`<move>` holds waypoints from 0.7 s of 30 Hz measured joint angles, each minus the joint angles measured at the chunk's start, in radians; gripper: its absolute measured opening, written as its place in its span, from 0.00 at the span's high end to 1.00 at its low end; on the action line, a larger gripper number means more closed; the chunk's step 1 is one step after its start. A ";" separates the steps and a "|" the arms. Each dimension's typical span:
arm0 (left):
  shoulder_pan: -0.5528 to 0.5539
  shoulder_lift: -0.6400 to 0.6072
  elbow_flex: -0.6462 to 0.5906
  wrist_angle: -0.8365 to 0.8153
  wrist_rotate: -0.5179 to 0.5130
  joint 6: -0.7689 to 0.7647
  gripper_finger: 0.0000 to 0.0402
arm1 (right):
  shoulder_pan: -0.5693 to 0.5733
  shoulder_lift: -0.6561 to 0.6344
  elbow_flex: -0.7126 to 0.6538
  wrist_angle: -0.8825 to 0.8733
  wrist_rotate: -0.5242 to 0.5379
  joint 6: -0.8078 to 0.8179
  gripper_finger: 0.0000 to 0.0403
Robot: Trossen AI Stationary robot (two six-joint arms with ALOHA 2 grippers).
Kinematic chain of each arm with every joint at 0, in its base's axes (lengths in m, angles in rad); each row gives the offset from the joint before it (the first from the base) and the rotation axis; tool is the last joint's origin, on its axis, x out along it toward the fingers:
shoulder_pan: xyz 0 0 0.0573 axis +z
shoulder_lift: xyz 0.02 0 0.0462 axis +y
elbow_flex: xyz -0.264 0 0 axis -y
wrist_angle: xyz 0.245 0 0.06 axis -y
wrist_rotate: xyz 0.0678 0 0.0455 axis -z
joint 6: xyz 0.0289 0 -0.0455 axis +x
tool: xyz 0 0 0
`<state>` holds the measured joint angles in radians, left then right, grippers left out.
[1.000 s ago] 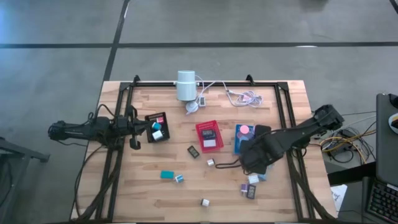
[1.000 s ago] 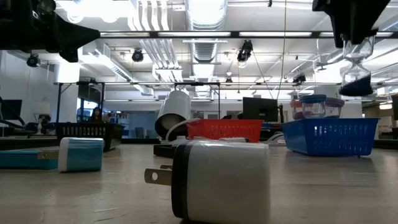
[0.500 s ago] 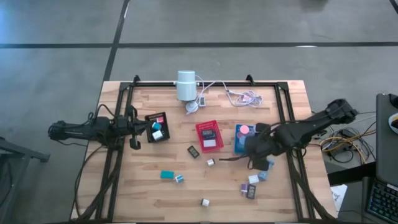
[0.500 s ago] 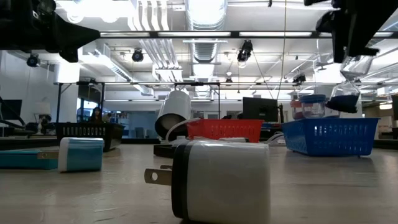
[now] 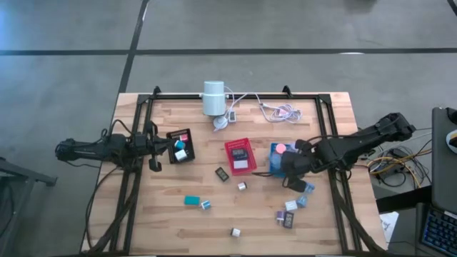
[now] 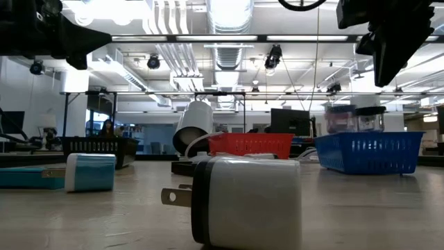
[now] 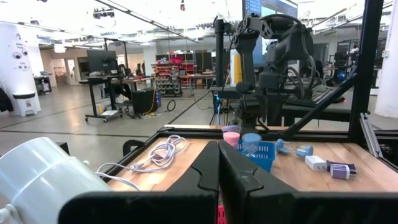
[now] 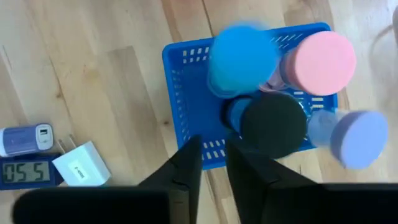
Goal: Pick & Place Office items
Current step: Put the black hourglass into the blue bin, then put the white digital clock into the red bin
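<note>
Beneath the dark right hand (image 8: 208, 171) sits a bright blue tray (image 8: 186, 93) with slotted walls, and in it four round tops: a blue one (image 8: 242, 53), a pink one (image 8: 323, 62), a black one (image 8: 273, 124) and a lilac one (image 8: 357, 140). Beside that hand, outside the tray, there's a white plug block (image 8: 81, 163) and a lilac-and-white block (image 8: 25, 138). The table (image 5: 214, 221) is pale wood, in light planks. Beyond the black left hand (image 7: 217, 180) lie a white cylinder (image 7: 43, 177) and grey-white cables (image 7: 158, 152). From above: a red tray (image 5: 240, 155), a black tray (image 5: 180, 145) and a teal block (image 5: 191, 200).
</note>
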<state>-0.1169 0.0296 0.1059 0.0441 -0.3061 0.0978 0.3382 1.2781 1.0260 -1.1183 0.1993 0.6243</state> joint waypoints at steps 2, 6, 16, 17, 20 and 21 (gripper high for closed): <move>0.000 0.000 0.000 0.000 0.000 0.000 0.99 | 0.000 0.000 0.000 0.001 0.000 -0.003 0.87; 0.000 0.000 0.000 0.000 0.000 0.000 0.98 | 0.001 0.000 0.021 0.003 0.001 -0.016 0.91; 0.000 0.000 0.000 0.000 0.002 0.000 0.98 | 0.002 -0.001 0.048 -0.004 0.000 -0.037 0.91; 0.000 0.000 0.000 0.000 0.002 0.000 0.98 | 0.004 -0.007 0.054 -0.003 0.000 -0.051 0.91; 0.000 0.000 0.000 0.000 0.002 0.000 0.98 | 0.029 -0.065 0.078 0.071 0.040 -0.091 0.91; 0.000 0.000 0.000 0.000 0.002 0.000 0.98 | 0.038 -0.095 0.083 0.120 0.058 -0.110 0.91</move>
<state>-0.1169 0.0296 0.1058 0.0437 -0.3042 0.0978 0.3764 1.1836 1.1092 -0.9986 0.2573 0.5144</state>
